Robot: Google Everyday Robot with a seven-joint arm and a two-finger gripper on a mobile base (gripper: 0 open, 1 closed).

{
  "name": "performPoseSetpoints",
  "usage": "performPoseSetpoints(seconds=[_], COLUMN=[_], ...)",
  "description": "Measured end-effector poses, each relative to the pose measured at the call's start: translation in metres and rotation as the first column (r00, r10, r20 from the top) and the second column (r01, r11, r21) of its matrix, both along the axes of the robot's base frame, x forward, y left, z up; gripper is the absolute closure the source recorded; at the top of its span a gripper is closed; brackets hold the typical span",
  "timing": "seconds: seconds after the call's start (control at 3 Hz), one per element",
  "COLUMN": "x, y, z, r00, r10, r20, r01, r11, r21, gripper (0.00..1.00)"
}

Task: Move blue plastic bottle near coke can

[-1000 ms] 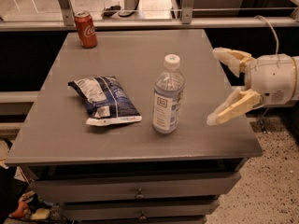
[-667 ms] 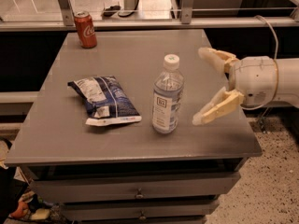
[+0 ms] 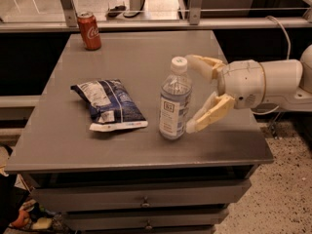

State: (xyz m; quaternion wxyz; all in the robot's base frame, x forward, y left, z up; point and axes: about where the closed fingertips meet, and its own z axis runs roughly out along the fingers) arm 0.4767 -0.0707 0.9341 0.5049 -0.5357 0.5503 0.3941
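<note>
Reaching in from the right over the table with the pincer, holding both tan fingers spread wide and clasping nothing, one fingertip beside the white cap and the other low, just beside the blue plastic bottle. Finding that bottle standing upright near the front edge, wearing a white label with print too small to read. Spotting the coke can well apart at the far left corner, showing white script on red. Noting a blue-and-white snack bag lying left of the bottle, lettering unreadable.
</note>
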Motion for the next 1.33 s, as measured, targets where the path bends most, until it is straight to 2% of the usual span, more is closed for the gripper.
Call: performPoseSetpoints(seconds=[0.33, 0.67, 1.0, 1.33], x=[-0.0041, -0.0046, -0.0055, -0.006], y=[0.0105, 0.0123, 0.0157, 0.0174], z=[-0.0058, -0.0048, -0.0036, -0.0029], r00=[0.9985, 0.9985, 0.9983, 0.9982], r10=[0.037, 0.039, 0.045, 0.049], r20=[-0.041, -0.038, -0.036, -0.035], r01=[-0.037, -0.039, -0.046, -0.049], r11=[0.999, 0.999, 0.999, 0.999], r21=[0.0, 0.0, -0.001, -0.002], gripper=[0.02, 0.25, 0.57, 0.78])
